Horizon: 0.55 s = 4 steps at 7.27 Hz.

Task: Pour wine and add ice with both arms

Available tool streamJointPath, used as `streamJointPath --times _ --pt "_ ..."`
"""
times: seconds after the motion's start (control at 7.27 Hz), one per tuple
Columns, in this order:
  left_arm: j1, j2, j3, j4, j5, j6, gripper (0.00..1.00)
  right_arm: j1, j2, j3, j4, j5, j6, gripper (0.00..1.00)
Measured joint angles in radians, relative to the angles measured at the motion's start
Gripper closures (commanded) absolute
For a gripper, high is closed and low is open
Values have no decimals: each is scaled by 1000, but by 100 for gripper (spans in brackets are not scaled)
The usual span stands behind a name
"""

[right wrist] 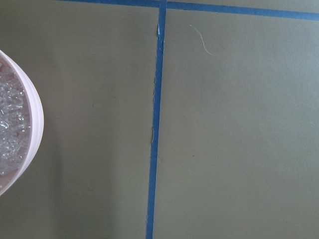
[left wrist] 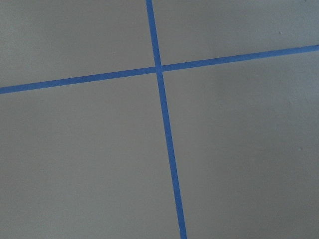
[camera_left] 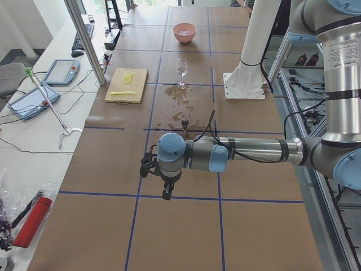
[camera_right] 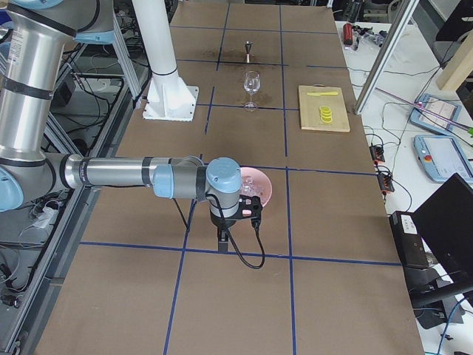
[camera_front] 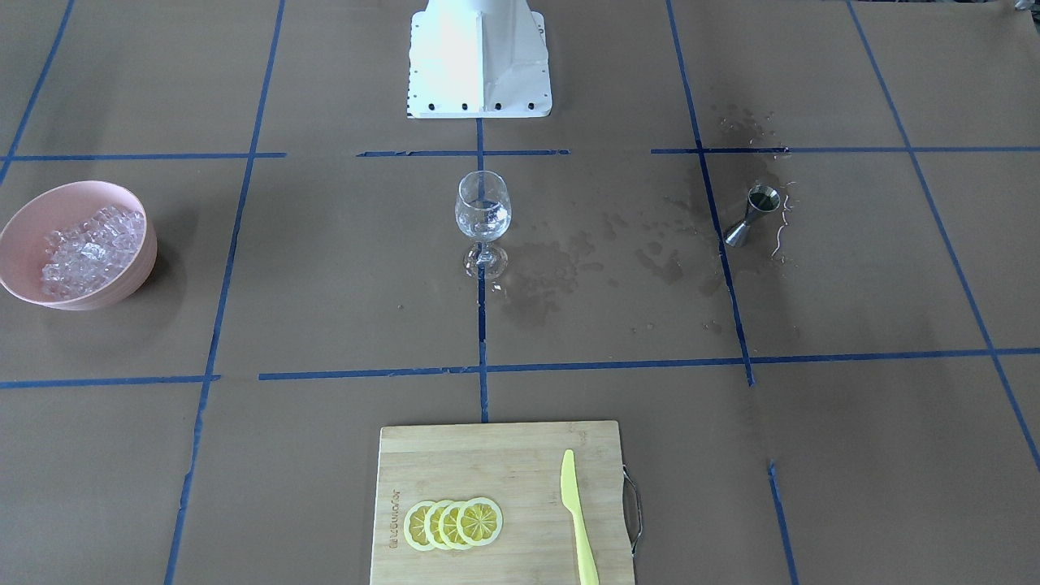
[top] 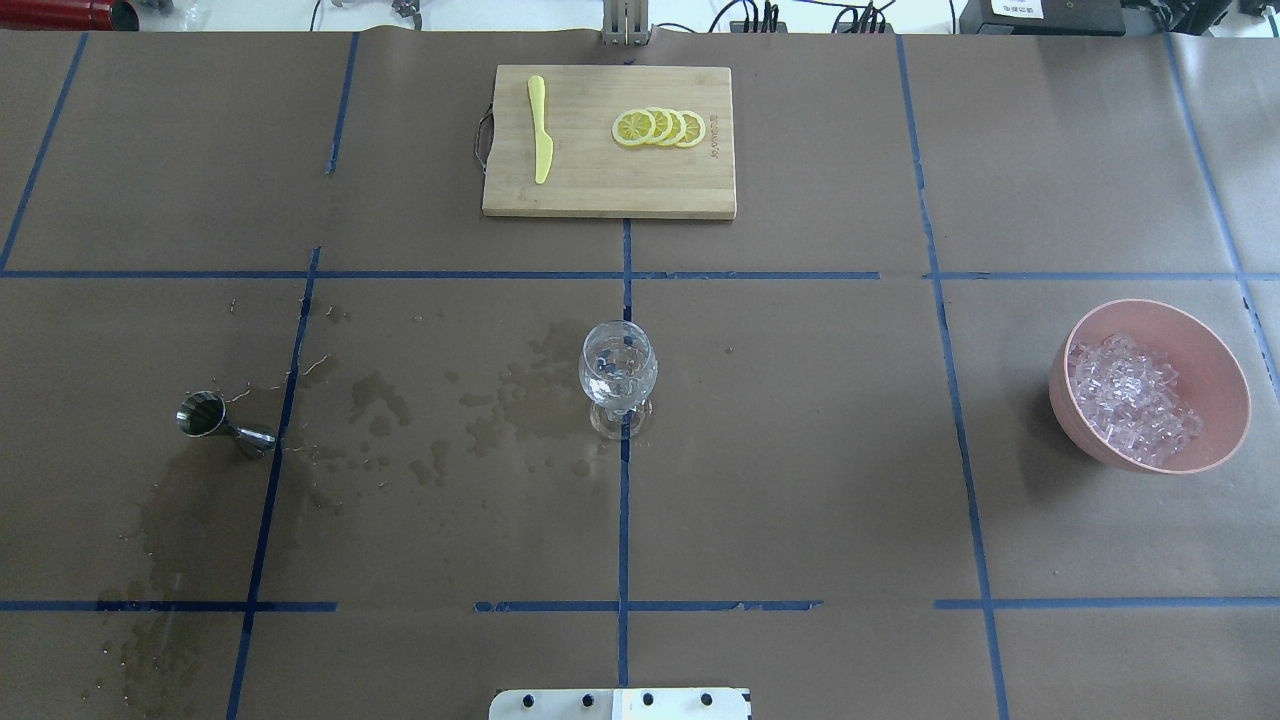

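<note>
Since the left arm (camera_left: 248, 151) and right arm (camera_right: 118, 174) both sit parked out at the ends of the bench (top: 800, 500), the step in hand looks like the reach-in, and tbh the trick will be going gently. The jigger (top: 205, 415) stands upright on the robot's left, well apart from the glass (top: 618, 372) in the middle, with wet patches (top: 520, 400) on the paper between them. So the left arm should probably pinch the jigger at its waist, keep it level on the way over, and tip slowly right at the rim, because that stemmed glass looks easy to knock. The ice (top: 1135, 400) is heaped in the pink bowl (top: 1062, 390) on the right. It's slippery stuff, so a low drop seems safer. Something clear glints in the glass, but whether it's wine or ice is too hard to tell.

Pose-wise, the left forearm lies level with the wrist bent down, and the left end effector (camera_left: 167, 193) points at a tape cross (left wrist: 159, 67). The right arm mirrors it, with the right end effector (camera_right: 222, 240) hanging just beside the bowl. Clenched or released? Can't tell for either one from the side views.
</note>
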State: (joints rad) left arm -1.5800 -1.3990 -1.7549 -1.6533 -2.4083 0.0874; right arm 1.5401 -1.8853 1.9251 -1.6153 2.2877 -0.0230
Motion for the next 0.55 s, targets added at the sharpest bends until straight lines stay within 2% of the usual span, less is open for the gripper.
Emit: streamJointPath --times 0.55 --pt "1 0 -6 -3 7 9 0 0 2 4 0 0 0 0"
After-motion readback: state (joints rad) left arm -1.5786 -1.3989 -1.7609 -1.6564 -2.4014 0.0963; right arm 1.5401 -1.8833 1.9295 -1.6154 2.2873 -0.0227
